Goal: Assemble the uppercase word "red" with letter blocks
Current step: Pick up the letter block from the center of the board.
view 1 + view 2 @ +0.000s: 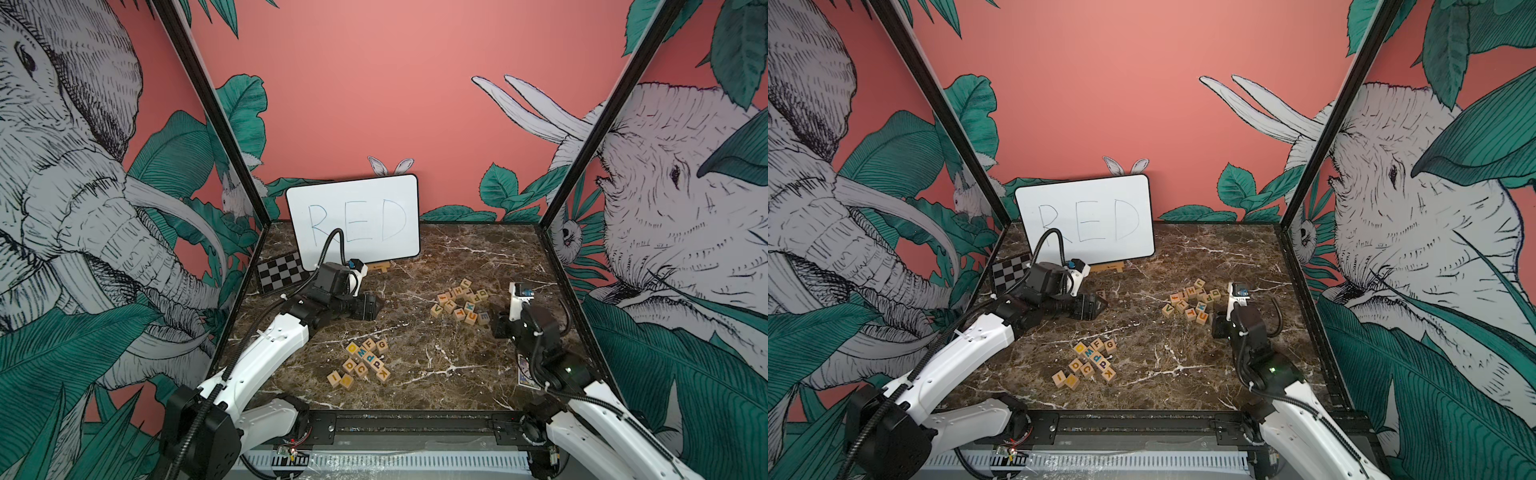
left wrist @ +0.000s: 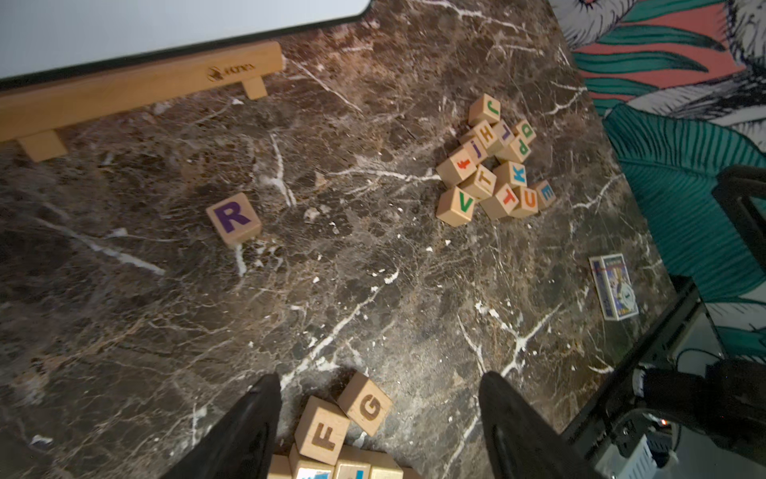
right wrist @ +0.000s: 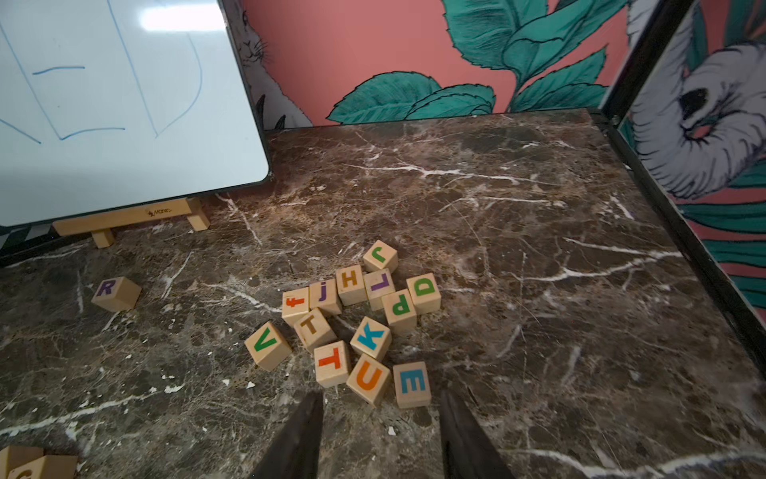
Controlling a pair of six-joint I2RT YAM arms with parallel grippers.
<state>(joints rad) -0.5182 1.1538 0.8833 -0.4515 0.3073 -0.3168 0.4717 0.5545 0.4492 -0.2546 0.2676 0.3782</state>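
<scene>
An R block point(image 2: 234, 217) with a purple letter lies alone on the marble near the whiteboard stand, also visible in the right wrist view point(image 3: 116, 293). My left gripper point(image 2: 381, 377) hangs open above the table and holds nothing; the F and G blocks point(image 2: 346, 416) lie below it. A blue E block point(image 3: 411, 383) sits at the near edge of the right pile, with a green D block point(image 3: 423, 291) at its far side. My right gripper point(image 3: 382, 395) is open just short of the E block, apart from it. In a top view the E block point(image 1: 483, 318) lies beside the right gripper point(image 1: 496, 326).
A whiteboard point(image 1: 357, 220) with "RED" handwritten on it leans on a wooden easel point(image 2: 136, 89) at the back. A checkerboard card point(image 1: 279, 272) lies at the back left. A second pile of blocks point(image 1: 361, 361) sits front centre. A small printed box point(image 2: 615, 286) lies near the right arm.
</scene>
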